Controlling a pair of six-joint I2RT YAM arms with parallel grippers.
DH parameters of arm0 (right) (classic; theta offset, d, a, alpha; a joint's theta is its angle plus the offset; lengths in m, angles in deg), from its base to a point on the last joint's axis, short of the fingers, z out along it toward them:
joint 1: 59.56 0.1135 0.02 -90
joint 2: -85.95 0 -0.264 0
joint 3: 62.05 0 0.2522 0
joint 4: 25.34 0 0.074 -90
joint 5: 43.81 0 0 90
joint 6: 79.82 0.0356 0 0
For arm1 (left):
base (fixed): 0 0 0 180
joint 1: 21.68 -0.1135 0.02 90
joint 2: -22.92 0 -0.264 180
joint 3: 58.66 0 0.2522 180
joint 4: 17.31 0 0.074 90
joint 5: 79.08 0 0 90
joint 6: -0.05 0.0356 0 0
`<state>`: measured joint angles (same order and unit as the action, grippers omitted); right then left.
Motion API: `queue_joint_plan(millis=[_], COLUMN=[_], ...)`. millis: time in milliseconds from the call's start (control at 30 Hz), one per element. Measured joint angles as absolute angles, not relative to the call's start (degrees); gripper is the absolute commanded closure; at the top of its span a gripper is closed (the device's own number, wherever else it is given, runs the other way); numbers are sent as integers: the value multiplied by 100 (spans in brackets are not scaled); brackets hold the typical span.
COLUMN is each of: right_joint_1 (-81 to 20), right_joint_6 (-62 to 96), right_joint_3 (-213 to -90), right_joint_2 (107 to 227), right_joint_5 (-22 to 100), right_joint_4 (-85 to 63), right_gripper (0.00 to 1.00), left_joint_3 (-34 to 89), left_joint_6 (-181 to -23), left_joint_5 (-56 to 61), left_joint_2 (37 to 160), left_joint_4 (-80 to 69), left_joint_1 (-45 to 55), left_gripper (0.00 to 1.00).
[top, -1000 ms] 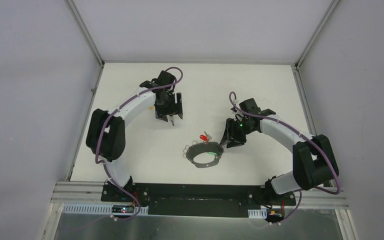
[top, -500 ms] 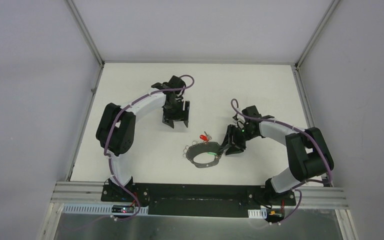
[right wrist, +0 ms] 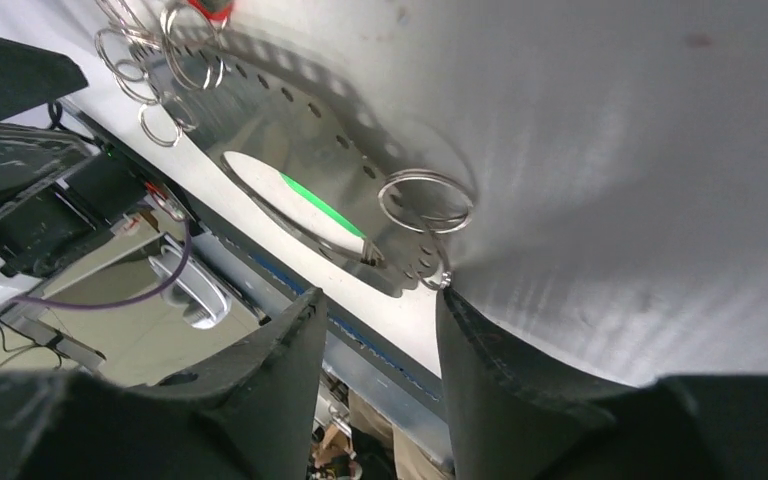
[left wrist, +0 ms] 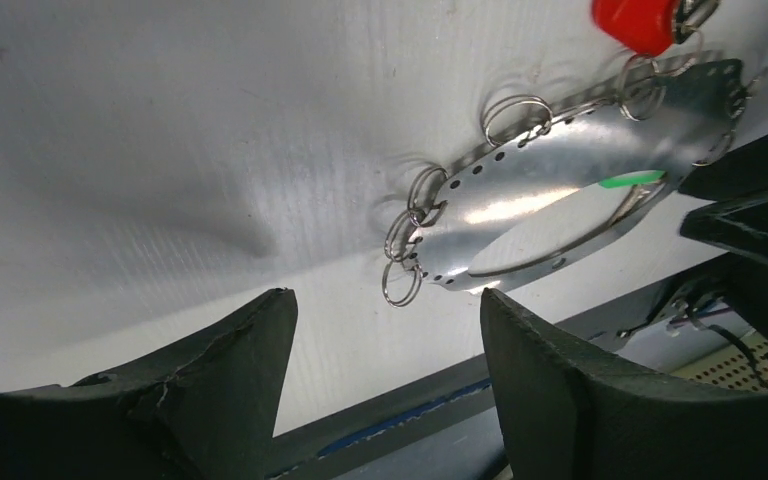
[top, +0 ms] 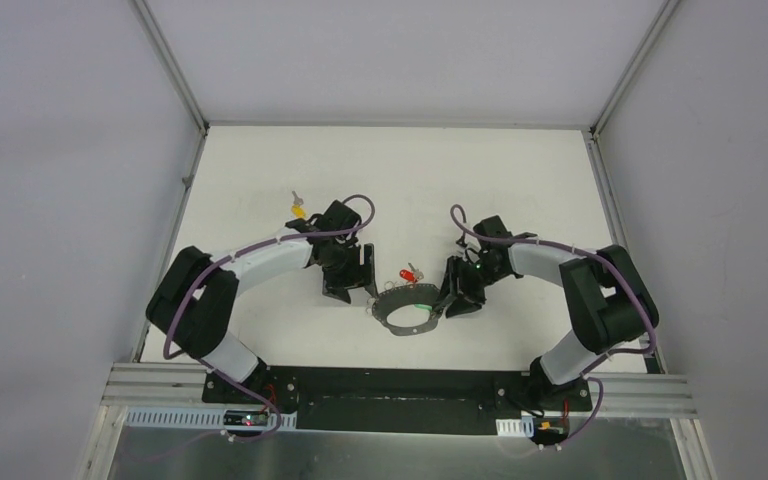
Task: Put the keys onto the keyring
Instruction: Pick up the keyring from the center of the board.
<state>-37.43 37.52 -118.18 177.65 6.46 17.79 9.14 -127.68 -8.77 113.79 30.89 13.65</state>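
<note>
Keyring (left wrist: 550, 175) is laid flat mid-table (top: 520, 180), between both arms. Left fingers (left wrist: 230, 370) are held wide apart, empty. Right fingers (right wrist: 260, 380) are parted at its rim, nothing gripped. Yellow-tagged key (top: 298, 207) is seen apart.

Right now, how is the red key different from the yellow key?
The red key has a red tag and lies right beside the keyring. The yellow key has a yellow tag and lies alone, just beyond the left arm's wrist. Both are small and rest on the white table.
</note>
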Motion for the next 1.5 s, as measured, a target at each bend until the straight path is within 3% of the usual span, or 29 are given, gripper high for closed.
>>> queue_joint_plan(millis=[367,567,667,967,1500], right_joint_1=[-3306,-3288,-3231,-2871,-2464], right_joint_6=[3682,3594,3570,3553,3168], right_joint_3=[-12081,-13027,-13685,-15370,-16231], right_joint_2=[17559,17537,17902,19699,20858], right_joint_5=[937,1039,1042,1013,954], right_joint_4=[2133,2314,2303,2369,2961], right_gripper=[46,54,58,63,69], left_joint_3=[223,217,221,-35,-1042], left_joint_6=[-13260,-13289,-13306,-13557,-14040], left_joint_5=[-1049,-1340,-1478,-1502,-1316], left_joint_2=[10271,10289,10418,10374,8746], left_joint_4=[2077,1628,1478,1200,1137], left_joint_1=[1352,1306,1249,1157,1159], left_gripper=[31,39,46,46,46])
